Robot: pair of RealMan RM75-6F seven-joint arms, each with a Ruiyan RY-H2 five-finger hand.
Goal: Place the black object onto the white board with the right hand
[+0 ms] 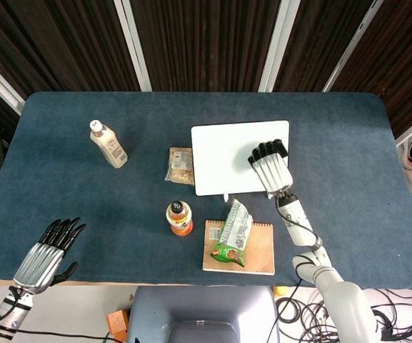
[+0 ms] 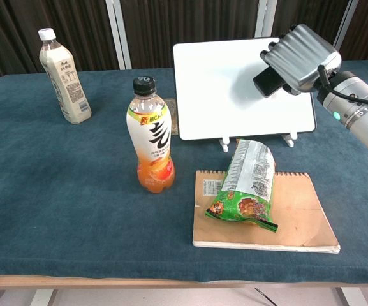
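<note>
my right hand (image 2: 300, 58) grips the black object (image 2: 268, 81) over the white board (image 2: 222, 95); my left hand (image 1: 43, 254) hangs with fingers spread, holding nothing.

Our right hand (image 1: 270, 165) reaches forward on an extended arm, knuckles up, fingers curled around the black object (image 2: 270, 81) we grip beneath the palm. Our left hand (image 1: 43, 257) hangs low at the near left, palm down, fingers straight and slightly spread, holding nothing.
</note>
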